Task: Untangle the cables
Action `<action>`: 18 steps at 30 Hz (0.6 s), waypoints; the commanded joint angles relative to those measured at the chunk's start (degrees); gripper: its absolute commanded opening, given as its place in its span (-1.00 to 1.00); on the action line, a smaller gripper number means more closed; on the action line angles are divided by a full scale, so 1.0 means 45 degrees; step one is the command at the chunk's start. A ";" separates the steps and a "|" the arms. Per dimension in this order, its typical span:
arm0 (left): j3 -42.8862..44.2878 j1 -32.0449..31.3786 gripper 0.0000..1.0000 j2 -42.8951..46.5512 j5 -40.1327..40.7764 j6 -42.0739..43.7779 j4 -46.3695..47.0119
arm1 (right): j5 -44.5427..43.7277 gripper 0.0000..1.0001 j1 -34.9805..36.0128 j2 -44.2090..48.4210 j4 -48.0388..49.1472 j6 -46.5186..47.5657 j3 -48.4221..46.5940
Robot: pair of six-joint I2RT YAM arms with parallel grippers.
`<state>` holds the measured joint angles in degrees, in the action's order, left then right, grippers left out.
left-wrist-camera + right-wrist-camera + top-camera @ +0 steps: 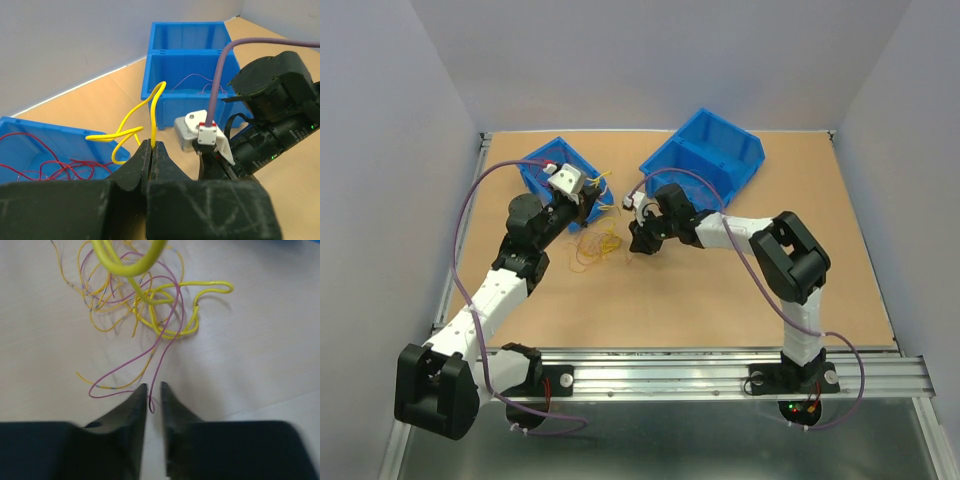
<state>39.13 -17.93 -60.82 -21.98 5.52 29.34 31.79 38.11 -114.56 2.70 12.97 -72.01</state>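
Note:
The cables (595, 245) lie in a loose tangle on the table between the two arms. In the left wrist view my left gripper (151, 145) is shut on a thick yellow cable (151, 107) that rises in a loop above the fingertips. In the top view the left gripper (584, 208) sits just behind the tangle. In the right wrist view thin yellow and purple wires and a thicker yellow cable (192, 307) spread over the table. My right gripper (152, 386) is low at the tangle's near edge, jaws a narrow gap apart, with the bent end of a purple wire (164, 350) between them.
A blue bin (558, 165) behind the left gripper holds thin red wires (50, 167). A larger blue bin (705, 155) stands at the back centre, with a thin purple wire inside (192, 80). The right arm's wrist (270, 115) is close beside the left gripper.

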 commanded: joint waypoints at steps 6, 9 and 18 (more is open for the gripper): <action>0.0073 -0.0058 -1.00 0.0390 0.0157 0.0180 0.0784 | 0.0339 -0.99 0.0204 0.2699 0.0120 0.0265 0.1227; 0.0073 -0.0058 -1.00 0.0371 0.0176 0.0180 0.0784 | -0.0441 -0.99 0.0204 0.5703 0.1565 -0.0693 0.2950; 0.0092 -0.0097 -1.00 0.0195 0.0352 0.0258 0.0804 | -0.4931 -0.99 0.0203 1.5100 0.3892 -0.2843 0.8246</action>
<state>39.13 -17.98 -60.84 -20.91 5.82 29.39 20.18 38.72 -55.77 13.89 4.82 -40.88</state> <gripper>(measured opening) 0.037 0.020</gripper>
